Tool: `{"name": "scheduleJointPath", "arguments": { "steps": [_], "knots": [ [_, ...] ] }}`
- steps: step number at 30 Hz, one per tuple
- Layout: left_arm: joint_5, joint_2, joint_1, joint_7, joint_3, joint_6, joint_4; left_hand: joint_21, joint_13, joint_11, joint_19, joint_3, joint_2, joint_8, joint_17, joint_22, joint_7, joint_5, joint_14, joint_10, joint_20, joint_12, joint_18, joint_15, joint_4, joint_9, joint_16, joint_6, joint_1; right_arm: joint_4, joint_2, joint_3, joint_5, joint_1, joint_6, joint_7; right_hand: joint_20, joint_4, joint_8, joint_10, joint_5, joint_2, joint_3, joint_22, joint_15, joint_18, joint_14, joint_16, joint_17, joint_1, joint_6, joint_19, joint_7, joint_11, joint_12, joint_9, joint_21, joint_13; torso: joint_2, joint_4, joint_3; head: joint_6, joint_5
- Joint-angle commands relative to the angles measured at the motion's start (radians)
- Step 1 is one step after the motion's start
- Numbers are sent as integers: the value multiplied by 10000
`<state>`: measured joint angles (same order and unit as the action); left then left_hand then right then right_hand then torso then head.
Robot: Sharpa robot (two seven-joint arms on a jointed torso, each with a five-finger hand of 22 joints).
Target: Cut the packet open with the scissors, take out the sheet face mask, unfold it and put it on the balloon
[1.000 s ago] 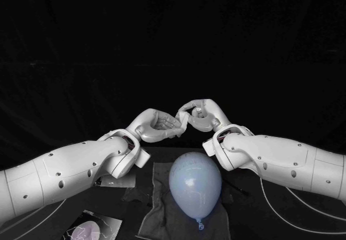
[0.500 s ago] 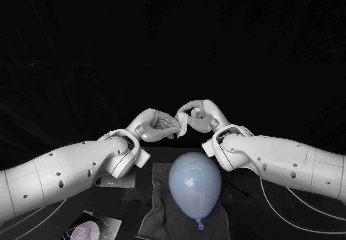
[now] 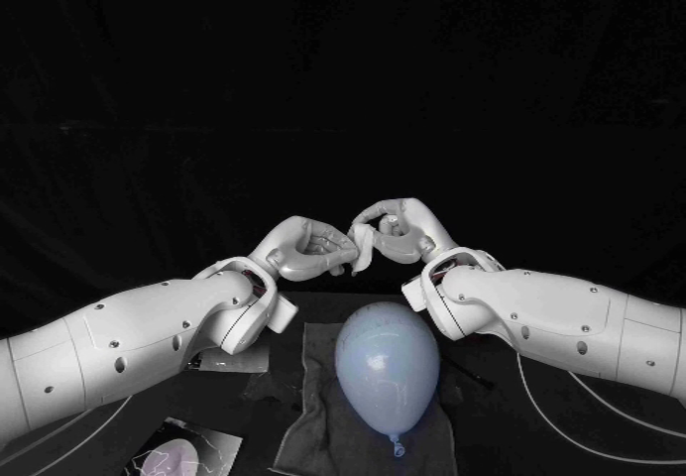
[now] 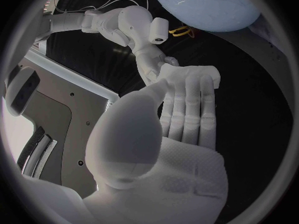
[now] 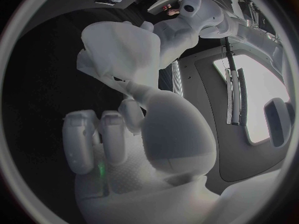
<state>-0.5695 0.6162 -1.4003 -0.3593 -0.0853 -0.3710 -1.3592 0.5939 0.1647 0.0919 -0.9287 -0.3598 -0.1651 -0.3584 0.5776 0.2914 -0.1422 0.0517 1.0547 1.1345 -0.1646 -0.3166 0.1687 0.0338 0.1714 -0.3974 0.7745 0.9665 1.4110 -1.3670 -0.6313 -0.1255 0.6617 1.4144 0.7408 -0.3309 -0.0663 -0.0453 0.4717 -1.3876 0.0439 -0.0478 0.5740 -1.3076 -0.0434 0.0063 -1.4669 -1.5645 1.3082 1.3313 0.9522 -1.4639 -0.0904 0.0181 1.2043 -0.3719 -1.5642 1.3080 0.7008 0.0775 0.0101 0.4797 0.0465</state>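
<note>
Both hands are raised close together above the far end of the balloon. Between them hangs the folded white sheet mask (image 3: 362, 244), a narrow crumpled strip. My right hand (image 3: 400, 226) pinches its upper part between thumb and fingers; in the right wrist view the sheet mask (image 5: 118, 55) bunches above the right hand (image 5: 124, 134). My left hand (image 3: 309, 248) has its fingers curled in against the mask's other edge; the left hand (image 4: 184, 102) hides the grip itself in its own wrist view. The pale blue balloon (image 3: 386, 362) lies lengthwise on a grey cloth (image 3: 307, 426).
The cut packet (image 3: 174, 456) lies at the near left of the table. A small foil piece (image 3: 229, 359) sits under my left forearm. A thin dark tool (image 3: 469, 374) lies right of the balloon. White cables (image 3: 572, 421) trail under the right arm.
The left hand's fingers have stayed just as curled by the mask. The right hand, the balloon and the packet have stayed put.
</note>
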Motion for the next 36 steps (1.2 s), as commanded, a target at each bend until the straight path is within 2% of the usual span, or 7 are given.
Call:
{"name": "scheduleJointPath", "arguments": {
  "steps": [1,4,11,22,36],
  "knots": [
    [128,-14,-7,216,11,-148,23,-143,44,18,21,403,-477,180,60,-111,-78,-34,-17,-60,-61,-8,51,73,376,126,118,-144,-526,-18,11,5,147,1,21,0,69,31,56,-134,49,26,13,-2632,-62,-63,-1039,-63,2626,82,84,-1069,1,-55,46,-269,-66,388,0,3,2,2,23],
    [-33,-26,2,335,1,-220,68,-280,121,32,-69,694,-700,261,88,-223,-110,-29,-56,-129,-144,-87,117,76,613,153,224,-181,-516,-27,14,5,148,1,71,13,70,36,61,-142,49,28,17,-2632,-62,-63,-1039,-63,2626,85,86,-1069,1,-56,61,-271,-66,396,3,-1,4,1,32],
    [-322,-50,100,551,-30,-247,120,-468,236,61,-162,1080,-849,306,89,-372,-140,-29,-153,-244,-202,-216,139,109,782,146,315,-198,-224,-40,31,6,196,1,133,88,72,45,68,-142,48,29,24,-2632,-64,-63,-1039,-63,2626,92,87,-1069,2,-57,53,-275,-66,391,6,5,6,29,54],
    [-398,-101,142,568,-37,-290,50,-715,558,-113,-391,1689,-638,73,53,-589,66,-23,-193,-74,-196,-716,149,-16,1156,5,474,160,295,-25,109,5,396,1,232,360,75,77,87,-149,49,28,46,-2632,-67,-63,-1039,-63,2626,113,85,-1069,2,-60,54,-284,-66,390,0,-3,2,39,46],
    [-224,-208,146,543,-35,-371,57,-775,712,-173,-520,1963,-479,-43,33,-656,127,-24,-142,-47,-164,-950,150,-71,1197,-57,555,251,232,-68,181,2,681,2,283,609,78,110,103,-158,49,24,70,-2632,-70,-63,-1039,-63,2626,134,80,-1069,-1,-61,60,-292,-66,392,3,-3,-1,29,38]
  ]
}}
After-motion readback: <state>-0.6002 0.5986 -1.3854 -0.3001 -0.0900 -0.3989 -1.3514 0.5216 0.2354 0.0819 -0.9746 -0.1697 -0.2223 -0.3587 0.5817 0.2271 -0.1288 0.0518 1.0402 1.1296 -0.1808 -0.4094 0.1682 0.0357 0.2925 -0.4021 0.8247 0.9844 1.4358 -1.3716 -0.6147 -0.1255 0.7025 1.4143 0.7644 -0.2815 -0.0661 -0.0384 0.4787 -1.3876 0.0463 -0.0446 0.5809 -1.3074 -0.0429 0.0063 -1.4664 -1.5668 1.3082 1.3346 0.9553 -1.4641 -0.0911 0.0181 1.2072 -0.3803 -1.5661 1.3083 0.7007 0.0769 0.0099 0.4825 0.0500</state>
